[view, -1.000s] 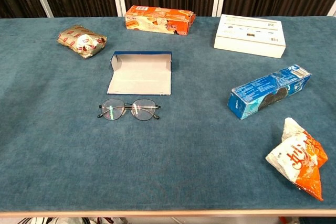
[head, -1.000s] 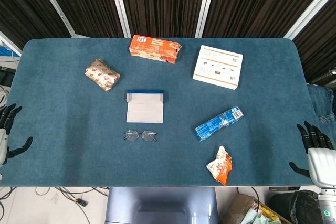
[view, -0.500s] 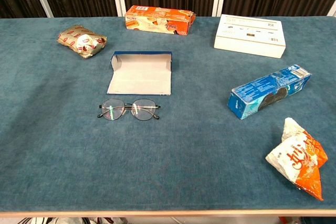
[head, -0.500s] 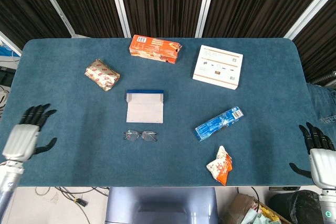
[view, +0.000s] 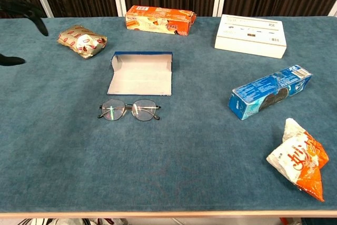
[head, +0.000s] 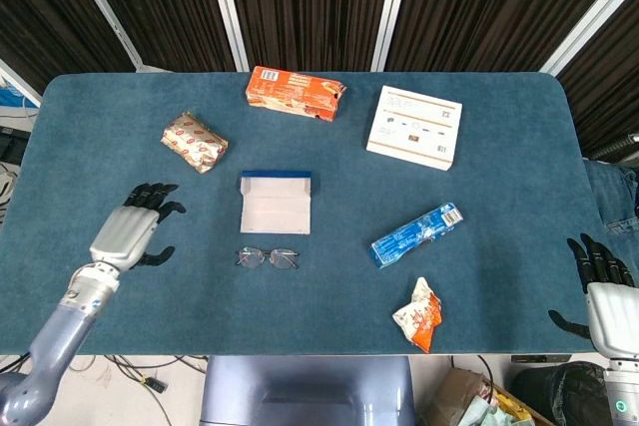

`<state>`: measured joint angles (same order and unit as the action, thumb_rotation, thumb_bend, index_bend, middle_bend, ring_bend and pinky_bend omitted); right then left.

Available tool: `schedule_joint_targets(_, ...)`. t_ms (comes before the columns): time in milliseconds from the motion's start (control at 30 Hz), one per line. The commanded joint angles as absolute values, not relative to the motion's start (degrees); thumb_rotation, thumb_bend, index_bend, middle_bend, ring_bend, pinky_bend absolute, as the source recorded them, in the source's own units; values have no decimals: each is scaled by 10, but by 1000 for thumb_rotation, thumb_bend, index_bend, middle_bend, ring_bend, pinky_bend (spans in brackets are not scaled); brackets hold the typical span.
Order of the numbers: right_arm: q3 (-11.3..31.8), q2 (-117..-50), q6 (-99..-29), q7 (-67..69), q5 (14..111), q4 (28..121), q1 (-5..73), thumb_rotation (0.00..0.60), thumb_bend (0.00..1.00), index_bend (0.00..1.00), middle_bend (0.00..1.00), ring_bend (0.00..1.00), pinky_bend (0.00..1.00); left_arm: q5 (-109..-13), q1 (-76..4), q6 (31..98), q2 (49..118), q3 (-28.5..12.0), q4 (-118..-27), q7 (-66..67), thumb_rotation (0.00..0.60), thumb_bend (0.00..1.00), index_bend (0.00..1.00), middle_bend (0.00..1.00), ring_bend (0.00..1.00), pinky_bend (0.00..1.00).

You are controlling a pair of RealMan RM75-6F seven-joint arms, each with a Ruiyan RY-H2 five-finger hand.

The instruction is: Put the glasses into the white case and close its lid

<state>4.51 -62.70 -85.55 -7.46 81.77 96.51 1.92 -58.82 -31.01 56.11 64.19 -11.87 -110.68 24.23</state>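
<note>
The glasses (head: 268, 258) lay flat on the blue bench (head: 499, 167), lenses side by side, their long axis running left to right across the robot's front. Just beyond them, near but not touching, the white case (head: 276, 203) lay open with its blue-edged lid folded back on the far side. From where I stood, the left hand (head: 133, 228) was plainly the nearer one: it hung over the bench off the glasses' left end, palm down, holding nothing, its dark fingers (head: 152, 193) spread and pointing away from the robot rather than toward the frames. To reach them it would, I judged, have to travel to its right, along the line of the frames. The right hand (head: 605, 291) sat well apart at the bench's near right corner, fingers also apart and empty.

A second earlier the left hand had been only just showing at the bench's left edge; half a second earlier it was over the edge; by this moment it had come well inboard, and its fingertips had begun to show at the left margin of the chest view. The right hand had scarcely moved. Glasses and case lay exactly where they had been, the task untouched.
</note>
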Motion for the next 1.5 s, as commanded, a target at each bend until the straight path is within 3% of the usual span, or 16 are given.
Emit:
schedule_joint_targets(33, 46, -627, -856, -74, 817, 965, 19, 600, 153, 46, 0, 78, 161, -504, -363, 554, 686, -131, -1117, 309, 600, 273, 311, 84, 0, 0)
schedule_joint_targets(467, 48, -625, -858, -62, 816, 965, 18, 600, 157, 46, 7, 80, 161, -276, -476, 606, 855, -142, -1025, 395, 600, 312, 338, 85, 0, 0)
schedule_joint_targets(633, 49, -625, -855, -61, 812, 965, 19, 600, 159, 46, 7, 80, 161, -269, -495, 634, 903, -138, -989, 406, 600, 366, 354, 92, 0, 0)
schedule_joint_targets(933, 50, -623, -855, -60, 811, 965, 19, 600, 162, 46, 7, 80, 161, -277, -514, 656, 964, -132, -937, 413, 600, 366, 406, 103, 0, 0)
schedule_joint_targets(1500, 52, -621, -851, -58, 805, 967, 20, 600, 169, 46, 7, 81, 161, -303, -515, 686, 1006, -112, -917, 439, 600, 315, 466, 111, 0, 0)
